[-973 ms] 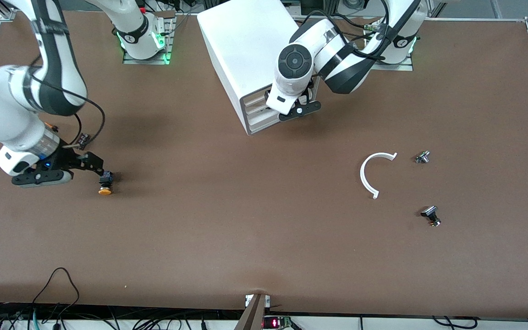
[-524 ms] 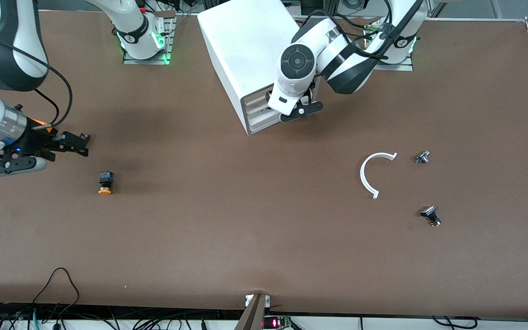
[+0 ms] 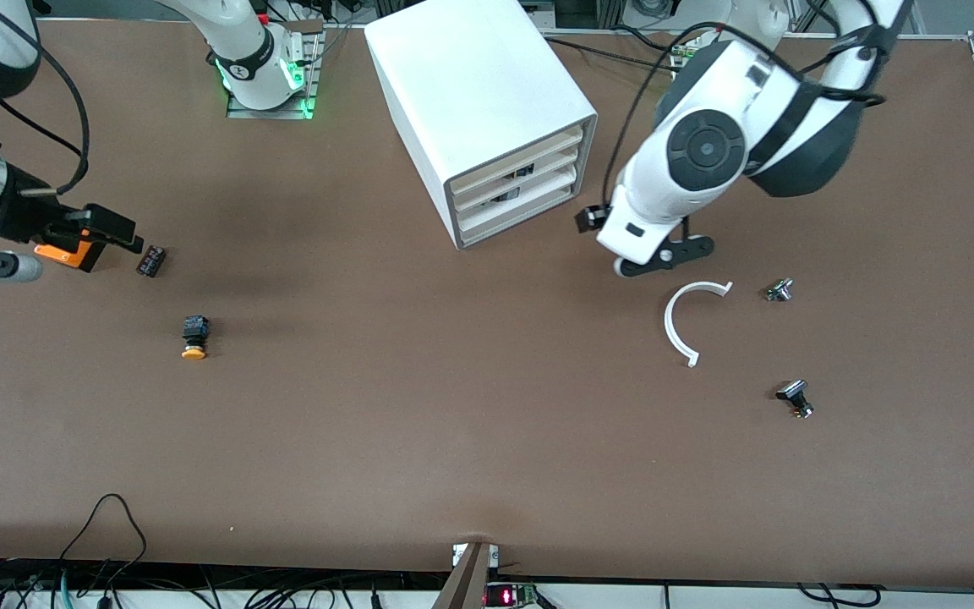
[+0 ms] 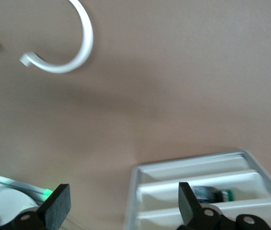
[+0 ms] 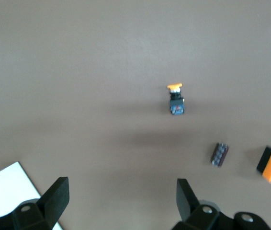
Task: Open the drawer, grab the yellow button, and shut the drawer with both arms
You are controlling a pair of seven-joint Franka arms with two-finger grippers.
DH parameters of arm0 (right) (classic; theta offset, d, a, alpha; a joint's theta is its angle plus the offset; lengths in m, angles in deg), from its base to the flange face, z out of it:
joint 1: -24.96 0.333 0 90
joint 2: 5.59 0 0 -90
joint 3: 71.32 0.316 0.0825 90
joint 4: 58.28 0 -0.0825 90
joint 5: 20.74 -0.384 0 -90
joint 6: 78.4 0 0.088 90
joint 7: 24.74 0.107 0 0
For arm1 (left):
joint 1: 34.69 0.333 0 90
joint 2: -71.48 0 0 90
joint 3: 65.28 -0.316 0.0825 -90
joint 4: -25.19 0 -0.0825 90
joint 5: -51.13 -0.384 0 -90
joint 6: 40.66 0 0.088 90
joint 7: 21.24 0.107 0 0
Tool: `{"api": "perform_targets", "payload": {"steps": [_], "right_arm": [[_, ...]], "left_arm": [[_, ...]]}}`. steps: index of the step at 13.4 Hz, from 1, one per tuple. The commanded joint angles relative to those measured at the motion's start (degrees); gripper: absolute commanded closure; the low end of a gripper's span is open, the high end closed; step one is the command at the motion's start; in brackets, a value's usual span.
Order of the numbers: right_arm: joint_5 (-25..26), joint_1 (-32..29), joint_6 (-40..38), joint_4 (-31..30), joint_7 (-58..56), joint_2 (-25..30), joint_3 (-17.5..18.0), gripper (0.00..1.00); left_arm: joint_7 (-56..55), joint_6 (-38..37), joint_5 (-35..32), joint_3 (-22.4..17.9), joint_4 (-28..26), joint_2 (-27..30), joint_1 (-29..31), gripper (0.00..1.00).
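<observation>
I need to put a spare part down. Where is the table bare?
Bare: the wide stretch between the button and the white arc, nearer the camera than the cabinet. Crowded: around the arc, with two small parts.

The table [image 3: 470, 440] has a matt brown top, like felt or board, without shine. The cabinet [image 3: 474, 80] looks like smooth white plastic with a slight sheen; its drawer [image 3: 514, 182] fronts are matt cream. The button [image 3: 194, 336] has a glossy orange-yellow cap on a dull black plastic body. The white curved strip [image 3: 680, 321] looks like smooth plastic. Both arms wear glossy white shells with black rings; the left gripper [image 4: 121, 211] and right gripper [image 5: 121, 208] have matt black fingers.
</observation>
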Motion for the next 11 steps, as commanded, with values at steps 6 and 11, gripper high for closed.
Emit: {"api": "perform_targets", "payload": {"steps": [6, 11], "right_arm": [[4.6, -20.7, -3.3, -0.7, 9.3, 5.6, 25.2, 0.01], [4.7, -24.1, -3.7, -1.5, 7.2, 6.4, 28.1, 0.01]], "left_arm": [[25.1, -4.9, -3.6, 0.3, 6.0, 4.7, 10.2, 0.01], [45.7, 1.0, -1.1, -18.7, -4.2, 16.4, 3.6, 0.01]]}}
